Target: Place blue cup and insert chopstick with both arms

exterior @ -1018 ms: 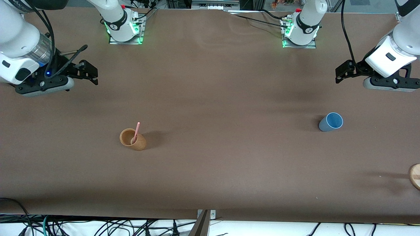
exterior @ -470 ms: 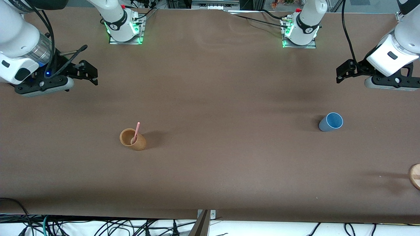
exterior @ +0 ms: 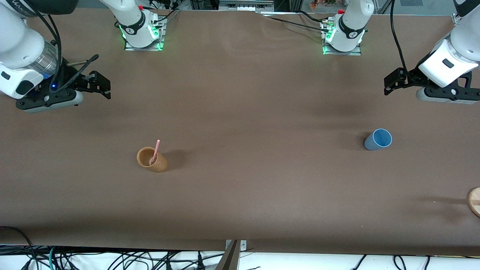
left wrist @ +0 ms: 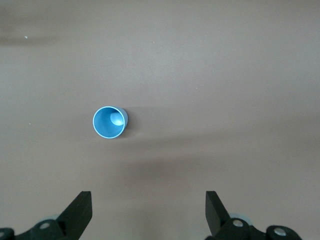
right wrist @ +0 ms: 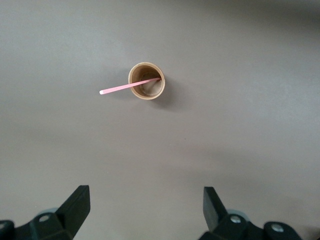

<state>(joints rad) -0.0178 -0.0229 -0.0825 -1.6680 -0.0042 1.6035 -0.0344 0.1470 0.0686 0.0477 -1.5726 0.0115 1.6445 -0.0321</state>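
The brown counter (exterior: 243,112) is seen from the front camera like a big clock face, with 12 o'clock at the arms' bases.

The blue cup (exterior: 378,139) stands at about 3 o'clock, toward the left arm's end of the counter. It is upright with its round mouth up. From the left wrist view you can look right down into the blue cup (left wrist: 110,122).

The left claw (exterior: 390,85) hangs in the air between 2 and 3 o'clock, over bare counter. Its two black fingers are wide apart, as the left wrist view shows (left wrist: 147,200). They hold nothing. The claw and the blue cup are well apart.

An orange-brown cup (exterior: 152,159) stands between 8 and 9 o'clock, toward the right arm's end of the counter. The chopstick (exterior: 155,150) is in that cup. It is thin and pink. Its low end sits inside the cup and its top end sticks out over the rim, leaning toward about 12 o'clock. The right wrist view shows the orange-brown cup (right wrist: 146,81) from above with the chopstick (right wrist: 127,87) resting on its rim.

The right claw (exterior: 103,88) hangs in the air between 9 and 10 o'clock, over bare counter. Its fingers are wide apart too, seen in the right wrist view (right wrist: 145,195), and they hold nothing. It is well apart from the orange-brown cup.

The two cups are well apart from each other.

A round wooden thing (exterior: 474,201) peeks in between 3 and 4 o'clock, at the counter's edge.
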